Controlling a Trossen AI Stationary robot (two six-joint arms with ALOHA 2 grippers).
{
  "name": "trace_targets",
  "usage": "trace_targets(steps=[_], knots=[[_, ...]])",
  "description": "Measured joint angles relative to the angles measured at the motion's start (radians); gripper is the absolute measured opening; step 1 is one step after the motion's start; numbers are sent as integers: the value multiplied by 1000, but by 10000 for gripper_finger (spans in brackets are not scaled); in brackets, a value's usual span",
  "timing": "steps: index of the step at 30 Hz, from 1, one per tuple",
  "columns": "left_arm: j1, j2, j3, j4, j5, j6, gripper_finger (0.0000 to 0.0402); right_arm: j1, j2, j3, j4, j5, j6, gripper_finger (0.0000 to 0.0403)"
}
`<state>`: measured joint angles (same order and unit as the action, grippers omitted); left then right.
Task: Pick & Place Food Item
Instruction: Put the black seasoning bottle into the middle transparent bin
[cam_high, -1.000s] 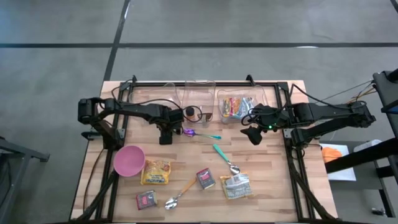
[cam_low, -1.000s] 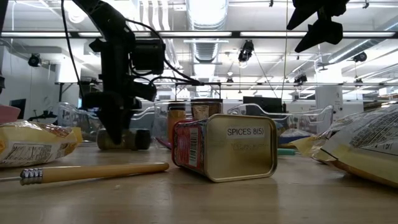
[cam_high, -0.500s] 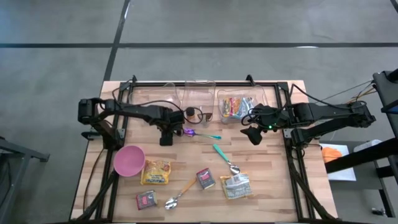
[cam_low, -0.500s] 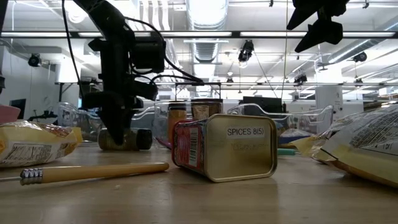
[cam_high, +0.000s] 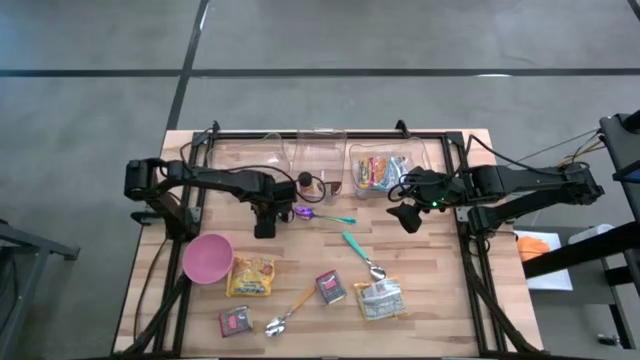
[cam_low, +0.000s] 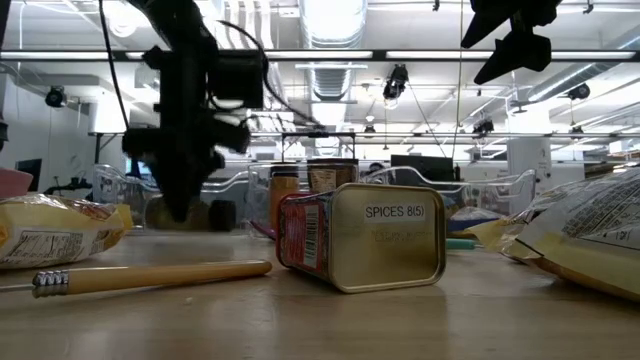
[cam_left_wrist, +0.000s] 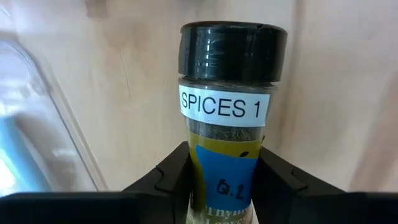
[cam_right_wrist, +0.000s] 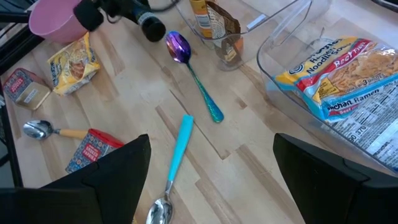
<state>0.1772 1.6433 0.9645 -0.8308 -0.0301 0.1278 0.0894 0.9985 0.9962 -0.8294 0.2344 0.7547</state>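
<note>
Black-capped spice jar (cam_left_wrist: 231, 112) labelled "SPICES 1" sits clamped in my left gripper (cam_left_wrist: 224, 177); my right gripper (cam_right_wrist: 208, 180) hangs with jaws apart.

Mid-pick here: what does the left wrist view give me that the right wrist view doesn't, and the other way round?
Only the left wrist view shows the label reading SPICES 1 on the spice jar, and the left gripper with a finger pressed against each side of the jar.

Only the right wrist view shows the wider table: the pink bowl, the purple spoon, the blue-handled spoon, the ramen packs in a clear bin, and the right gripper open above the table.

Both show the jar's black cap and the wooden tabletop.
</note>
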Motion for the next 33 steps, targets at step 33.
trace_targets(steps=[33], knots=[[0, -239, 203, 444, 287, -438, 131, -45, 139, 44, 521, -11, -150, 333]])
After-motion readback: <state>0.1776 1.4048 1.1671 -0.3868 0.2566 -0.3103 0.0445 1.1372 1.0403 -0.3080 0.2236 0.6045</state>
